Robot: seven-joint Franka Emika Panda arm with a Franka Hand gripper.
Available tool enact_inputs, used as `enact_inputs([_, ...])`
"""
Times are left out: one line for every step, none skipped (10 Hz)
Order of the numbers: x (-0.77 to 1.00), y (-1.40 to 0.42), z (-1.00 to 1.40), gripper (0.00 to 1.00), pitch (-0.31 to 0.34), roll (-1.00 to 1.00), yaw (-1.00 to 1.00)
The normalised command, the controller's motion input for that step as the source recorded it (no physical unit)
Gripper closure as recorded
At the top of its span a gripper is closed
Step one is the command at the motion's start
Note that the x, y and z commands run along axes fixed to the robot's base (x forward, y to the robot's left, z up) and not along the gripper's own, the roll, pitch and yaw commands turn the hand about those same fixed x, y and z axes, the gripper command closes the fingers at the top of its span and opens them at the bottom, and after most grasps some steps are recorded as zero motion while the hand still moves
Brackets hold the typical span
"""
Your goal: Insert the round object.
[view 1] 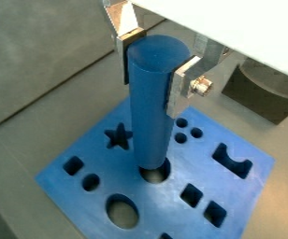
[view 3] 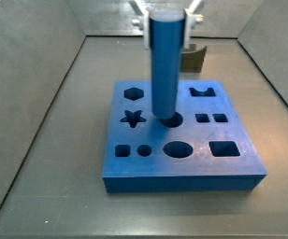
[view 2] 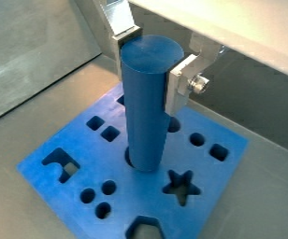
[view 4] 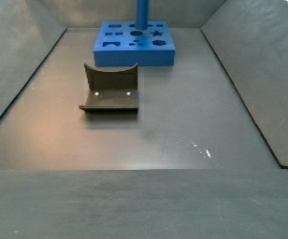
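The round object, a long blue cylinder peg (view 1: 153, 103), is held upright with its lower end just above and partly over the round hole near the middle of the flat blue block (view 1: 162, 194). My gripper (view 1: 155, 70) grips the peg's top end, one silver finger on each side and both against it. The same shows in the other wrist view: gripper (view 2: 153, 65), peg (view 2: 147, 103), block (view 2: 134, 201). In a side view the peg (view 3: 166, 65) is held just above the block (view 3: 184, 177), with the gripper (view 3: 168, 11) at its top. In the far side view the peg (view 4: 141, 11) and block (view 4: 134, 56) are small.
The dark fixture (view 4: 111, 89) stands on the grey floor apart from the block; it also shows behind the block (view 3: 194, 58) and in a wrist view (view 1: 266, 89). Grey sloping walls (view 3: 35, 84) enclose the floor. The block has several other shaped holes, among them a star (view 3: 132, 119).
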Motion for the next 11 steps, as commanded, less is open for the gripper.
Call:
enact_inputs([0.07,0.0,0.0,1.0,0.0,0.0,-0.03])
enact_inputs([0.01,0.0,-0.05,1.0,0.0,0.0,0.0])
enact_inputs([0.0,-0.09,-0.43,1.0,-0.124,0.0,0.0])
enact_inputs([0.1,-0.16,-0.34,1.0,0.0,0.19,0.0])
enact_inputs([0.16,-0.13,-0.08,1.0,0.106,0.28,0.0])
enact_inputs([0.17,0.0,-0.03,1.0,0.106,0.17,0.0])
enact_inputs([0.19,0.0,-0.1,1.0,0.073,0.16,0.0])
enact_inputs([0.2,0.0,-0.17,1.0,0.023,0.12,0.0])
enact_inputs([0.22,0.0,-0.19,1.0,0.003,0.08,0.0])
enact_inputs([0.2,0.0,-0.21,1.0,0.0,0.07,0.0])
enact_inputs([0.19,-0.02,-0.23,1.0,0.0,0.03,0.0])
